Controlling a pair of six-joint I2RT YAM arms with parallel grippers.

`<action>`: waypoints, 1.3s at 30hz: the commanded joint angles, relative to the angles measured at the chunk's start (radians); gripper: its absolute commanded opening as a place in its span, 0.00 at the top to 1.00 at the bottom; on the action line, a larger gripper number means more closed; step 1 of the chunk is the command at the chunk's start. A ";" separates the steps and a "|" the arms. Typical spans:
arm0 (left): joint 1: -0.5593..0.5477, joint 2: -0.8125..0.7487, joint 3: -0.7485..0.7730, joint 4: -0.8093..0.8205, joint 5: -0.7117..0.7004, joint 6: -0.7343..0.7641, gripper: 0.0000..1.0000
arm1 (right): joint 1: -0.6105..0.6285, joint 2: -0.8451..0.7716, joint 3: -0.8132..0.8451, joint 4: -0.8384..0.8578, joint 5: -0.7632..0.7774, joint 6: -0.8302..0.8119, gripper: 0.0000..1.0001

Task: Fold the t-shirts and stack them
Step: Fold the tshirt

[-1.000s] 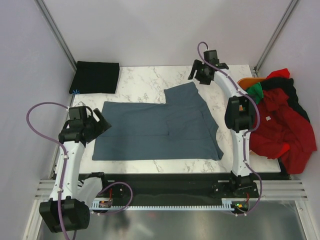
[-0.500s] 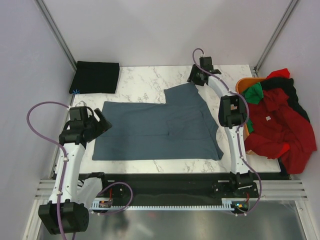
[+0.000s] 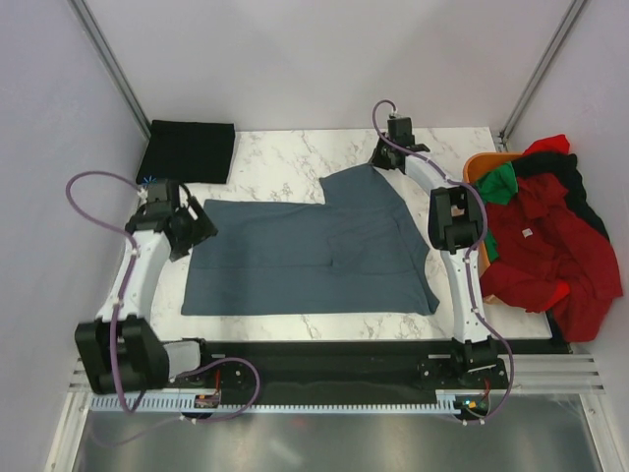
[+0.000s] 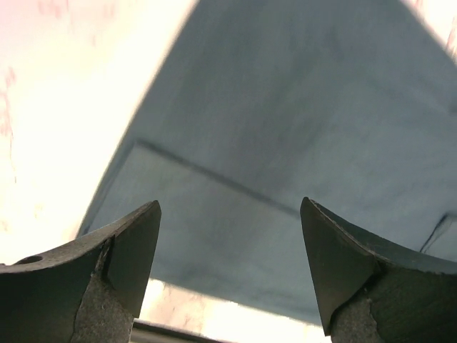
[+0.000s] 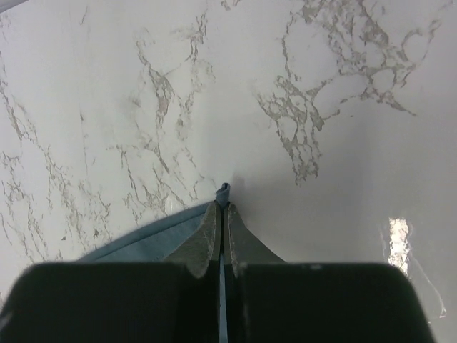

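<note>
**A:** Here's the setting: a white marble-patterned table (image 3: 285,157), pale grey walls around it, and metal frame posts (image 3: 108,59) slanting up at the back corners.

**B:** And the blue-grey t-shirt (image 3: 314,256) lies spread flat across the middle of that table, its far right corner jutting toward the back wall.

**A:** Where are the arms against that shirt?

**B:** The left gripper (image 3: 200,228) sits at the shirt's left edge, up by its far left corner. Its fingers are spread wide with nothing between them. The wrist camera looks through the gap onto flat cloth and a seam line. The tips don't touch the fabric.

**A:** And the other one?

**B:** The right gripper (image 3: 386,157) is at the shirt's far right corner, jaws pressed together on the cloth. In its wrist view a small tip of fabric pokes out just past the fingertips, with bare marble beyond.

**A:** Anything else close by?

**B:** A folded black t-shirt (image 3: 187,150) lies beyond the blue shirt's far left corner, apart from it.

**A:** Containers?

**B:** Right of the shirt there's an orange basket (image 3: 484,159), with only a sliver of rim showing. A heap of clothes (image 3: 550,236), mostly red with green and black, covers it and spills over.
</note>
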 commanded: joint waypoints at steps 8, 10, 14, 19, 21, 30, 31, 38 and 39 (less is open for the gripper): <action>0.004 0.555 0.456 0.250 -0.065 0.080 0.18 | 0.024 -0.185 -0.164 -0.048 -0.078 0.033 1.00; 0.018 0.672 0.538 0.247 -0.058 0.102 0.19 | 0.028 -0.237 -0.213 -0.048 -0.100 0.038 1.00; 0.050 0.817 0.647 0.240 -0.007 0.105 0.27 | 0.042 -0.359 -0.320 -0.024 -0.120 0.046 1.00; 0.055 0.924 0.724 0.237 0.047 0.114 0.44 | 0.050 -0.419 -0.382 -0.018 -0.147 0.038 1.00; 0.055 0.951 0.729 0.234 0.047 0.105 0.47 | 0.050 -0.433 -0.390 -0.016 -0.150 0.041 1.00; 0.053 0.991 0.726 0.229 0.015 0.106 0.50 | 0.053 -0.458 -0.469 -0.004 -0.136 0.040 1.00; 0.053 0.994 0.727 0.229 0.016 0.108 0.57 | 0.053 -0.461 -0.483 -0.001 -0.135 0.041 1.00; 0.046 1.001 0.744 0.220 0.036 0.111 0.96 | 0.053 -0.487 -0.515 0.002 -0.132 0.040 1.00; 0.043 0.994 0.756 0.211 0.036 0.110 0.98 | 0.053 -0.492 -0.515 0.001 -0.133 0.041 1.00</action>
